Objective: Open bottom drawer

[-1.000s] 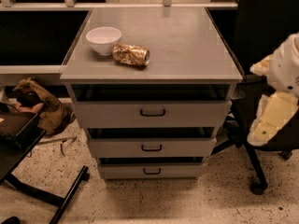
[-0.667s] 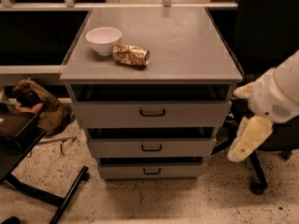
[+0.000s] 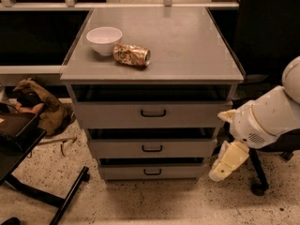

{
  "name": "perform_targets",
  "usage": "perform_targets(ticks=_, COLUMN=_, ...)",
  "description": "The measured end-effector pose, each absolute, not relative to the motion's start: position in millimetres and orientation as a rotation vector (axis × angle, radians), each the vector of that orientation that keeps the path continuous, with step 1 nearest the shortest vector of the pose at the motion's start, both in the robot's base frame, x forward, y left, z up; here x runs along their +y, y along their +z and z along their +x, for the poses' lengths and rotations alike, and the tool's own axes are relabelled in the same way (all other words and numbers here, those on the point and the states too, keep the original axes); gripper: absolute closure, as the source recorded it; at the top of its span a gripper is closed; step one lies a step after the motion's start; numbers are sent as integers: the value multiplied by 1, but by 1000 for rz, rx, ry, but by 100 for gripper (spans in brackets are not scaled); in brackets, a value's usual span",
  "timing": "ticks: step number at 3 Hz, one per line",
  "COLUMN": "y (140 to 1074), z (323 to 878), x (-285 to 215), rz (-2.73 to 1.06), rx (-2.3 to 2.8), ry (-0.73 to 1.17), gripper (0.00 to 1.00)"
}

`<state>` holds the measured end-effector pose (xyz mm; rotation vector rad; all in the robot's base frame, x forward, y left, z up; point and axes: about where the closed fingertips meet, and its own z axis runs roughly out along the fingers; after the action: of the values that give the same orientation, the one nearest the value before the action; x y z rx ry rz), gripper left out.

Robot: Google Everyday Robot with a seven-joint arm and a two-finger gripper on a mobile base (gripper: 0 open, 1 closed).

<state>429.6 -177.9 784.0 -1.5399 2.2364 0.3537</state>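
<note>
Gripper: cream-coloured, hanging low at the cabinet's right side, just beside the right end of the bottom drawer and apart from it. It is open, and nothing shows in its hold.

Item 1, bottom drawer: lowest and narrowest of three grey fronts, next to the floor, closed or very nearly so.
- Handling, as we judge it: stiff sheet metal, not fragile, probably light if empty. It should slide on runners and resist only along its travel. The painted front is smooth and offers no purchase.
- Hold: the small black loop handle at the centre of the front, which we would take across the bar.
- Orientation: the front faces the camera. Its long axis runs left to right, level with the floor. Travel is straight out toward the camera, square to that axis.

Item 2, middle drawer: directly above.

Item 3, top drawer: the tallest front.

Item 4, tabletop: carries a white bowl and a crushed can lying on its side just beside the bowl.

Item 5, speckled floor.
</note>
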Motion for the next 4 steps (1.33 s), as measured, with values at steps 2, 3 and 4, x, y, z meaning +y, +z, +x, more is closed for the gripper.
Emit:
perform_targets(ticks=2, y=700, z=409, x=-173, rz=-1533, rx=2292, ry=484, gripper=0)
perform_targets(ticks=3, y=617, z=385, x=-176, rz=-1444, rx=2341, ry=589, gripper=0)
perform_targets(ticks=4, y=557, z=377, x=-178, rz=-1364, rx=2379, ry=646, gripper=0)
